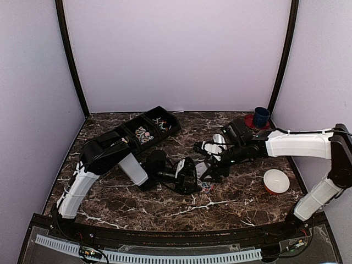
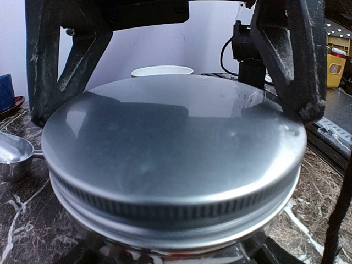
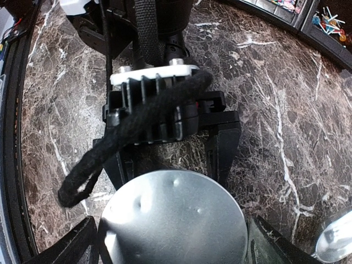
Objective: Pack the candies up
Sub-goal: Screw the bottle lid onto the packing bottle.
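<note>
A clear jar [image 2: 176, 256] with a silver screw lid [image 2: 170, 143] stands at the table's middle. My left gripper [image 1: 198, 177] is shut on the jar body below the lid. Its black fingers [image 3: 223, 148] show on both sides in the right wrist view. My right gripper [image 2: 176, 115] comes from above, and its fingertips [image 2: 308, 104] press on opposite sides of the lid's [image 3: 173, 220] rim. The candies [image 1: 144, 133] lie in the black three-compartment tray [image 1: 170, 116] at the back left. A few candies [image 3: 330, 22] also show in the right wrist view's top corner.
A metal scoop [image 1: 219, 140] lies just behind the jar, also visible as the scoop [image 2: 14, 157] in the left wrist view. A white bowl [image 1: 276, 181] sits at the right. A blue cup [image 1: 261, 115] on a red saucer stands at the back right.
</note>
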Controlling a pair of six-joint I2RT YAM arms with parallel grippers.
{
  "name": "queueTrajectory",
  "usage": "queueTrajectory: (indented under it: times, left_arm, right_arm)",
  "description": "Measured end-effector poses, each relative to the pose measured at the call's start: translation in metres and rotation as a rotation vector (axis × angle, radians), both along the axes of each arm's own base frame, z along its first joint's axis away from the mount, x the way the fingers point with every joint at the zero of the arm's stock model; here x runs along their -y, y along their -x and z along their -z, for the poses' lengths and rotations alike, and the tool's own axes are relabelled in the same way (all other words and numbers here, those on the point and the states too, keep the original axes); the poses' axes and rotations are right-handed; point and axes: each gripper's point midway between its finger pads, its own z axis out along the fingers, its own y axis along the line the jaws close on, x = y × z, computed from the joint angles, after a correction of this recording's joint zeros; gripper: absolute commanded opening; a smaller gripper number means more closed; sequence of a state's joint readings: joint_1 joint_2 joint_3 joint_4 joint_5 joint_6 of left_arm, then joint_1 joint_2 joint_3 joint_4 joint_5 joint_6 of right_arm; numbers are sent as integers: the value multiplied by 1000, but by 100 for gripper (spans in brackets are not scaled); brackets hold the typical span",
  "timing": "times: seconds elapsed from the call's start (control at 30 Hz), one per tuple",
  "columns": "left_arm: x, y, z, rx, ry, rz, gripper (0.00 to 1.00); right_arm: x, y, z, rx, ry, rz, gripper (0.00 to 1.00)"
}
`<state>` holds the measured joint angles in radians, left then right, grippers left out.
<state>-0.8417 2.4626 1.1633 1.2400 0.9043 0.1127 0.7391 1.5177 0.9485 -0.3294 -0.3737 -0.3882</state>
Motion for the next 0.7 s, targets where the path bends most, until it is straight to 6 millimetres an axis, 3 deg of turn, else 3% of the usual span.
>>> queueTrajectory:
  times: [0.27,0.57,0.7]
  left_arm:
    - [2,-6,1,3,-5,-48,73]
    - [5,-16,1,3,-8,-117,77]
    - [5,-17,1,4,-8,-131,77]
  right_arm:
    - [-3,-12,-3,-34,-13,149,85]
    - [-1,-23,-3,-15,-16,259,99]
    - [2,-26,-2,-3,-4,288,98]
